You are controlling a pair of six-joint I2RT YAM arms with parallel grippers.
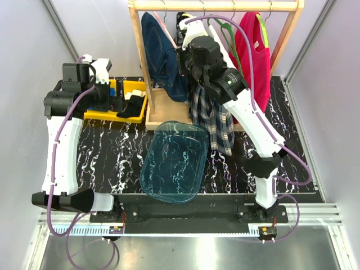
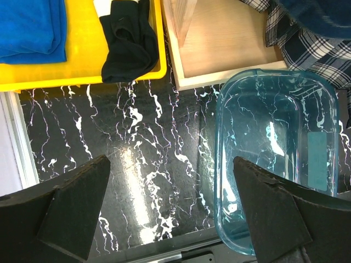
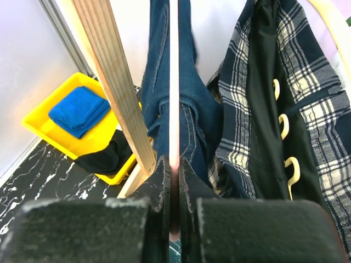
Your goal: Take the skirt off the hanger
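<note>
Pinches the thin hanger bar [image 3: 174, 66] with the right gripper [image 3: 174, 164], beside the blue jean cloth [image 3: 192, 109]. Holds the left gripper [image 2: 170, 170] wide open above the table [image 2: 148, 126].

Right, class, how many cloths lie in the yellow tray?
3 in the yellow tray: a blue cloth at its left, a black cloth and a white cloth at its right. The tray is partly cropped; more may hide.

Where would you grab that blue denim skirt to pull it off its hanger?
Probably at its loose lower edge, coming from the front: the denim skirt hangs open on that side, with the rack's wooden post tight on one side and the plaid garment on the other.
</note>
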